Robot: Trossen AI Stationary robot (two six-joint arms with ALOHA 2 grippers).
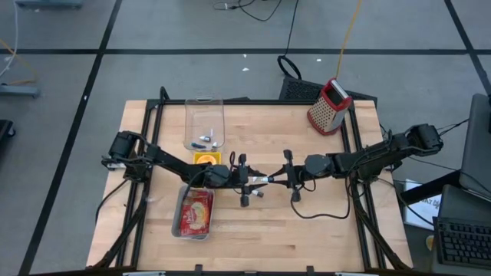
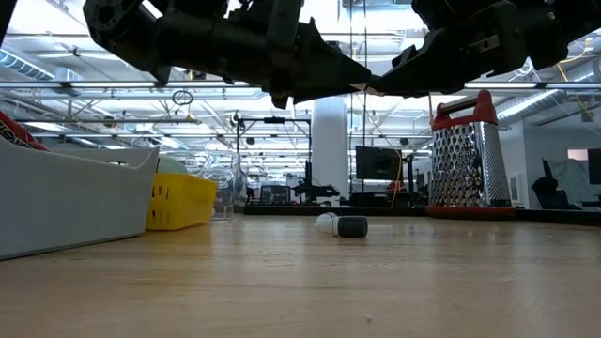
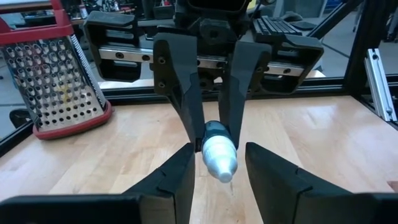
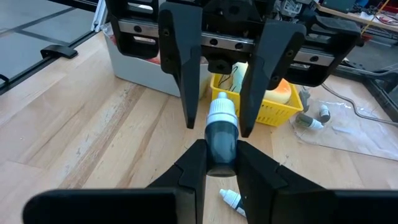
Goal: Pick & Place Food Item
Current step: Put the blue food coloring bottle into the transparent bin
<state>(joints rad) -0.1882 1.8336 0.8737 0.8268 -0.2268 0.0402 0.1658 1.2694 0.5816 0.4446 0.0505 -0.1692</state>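
A small bottle (image 4: 221,127) with a dark body and a white cap is held in mid-air over the middle of the table. My right gripper (image 4: 221,146) is shut on it. My left gripper (image 3: 217,150) faces it from the table's left and is open. Its fingers stand on either side of the white cap (image 3: 220,158), with a gap showing on each side. In the high view the two grippers (image 1: 247,179) (image 1: 285,176) meet tip to tip. A second small bottle (image 2: 343,226) lies on its side on the table below them. My right gripper pinches the bottle's dark body (image 4: 221,138) between its two fingers. The fingers come level from the table's right and lie along the bottle. The bottle is lifted clear of the table, roughly level, with its white cap (image 4: 222,111) sticking out toward the left gripper.
A white bin (image 1: 181,222) with a red packet lies near the front left. A yellow basket (image 1: 205,159) and a clear container (image 1: 203,123) holding small bottles stand behind it. A red-topped grater (image 1: 330,106) stands at the far right. Bare wood lies along the near edge.
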